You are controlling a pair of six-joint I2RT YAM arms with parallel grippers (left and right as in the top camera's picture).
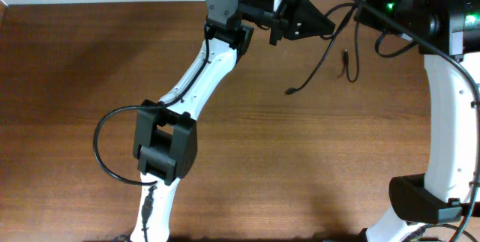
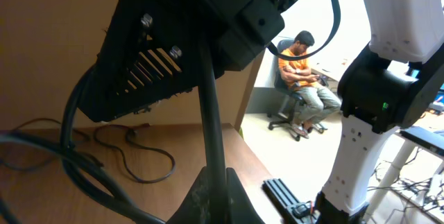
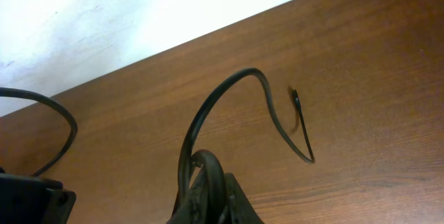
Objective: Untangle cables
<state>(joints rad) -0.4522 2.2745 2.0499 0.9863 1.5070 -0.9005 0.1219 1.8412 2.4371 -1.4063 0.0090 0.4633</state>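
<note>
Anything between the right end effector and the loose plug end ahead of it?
Nothing visible. Only bare table lies between the right end effector and the plug end of the cable it holds.

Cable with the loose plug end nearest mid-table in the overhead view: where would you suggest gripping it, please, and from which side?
Grip the cable just behind its plug, coming straight down from above and closing across the cord. That stretch runs nearly straight over the table, apart from the other cable end, so probably nothing else gets pinched.
</note>
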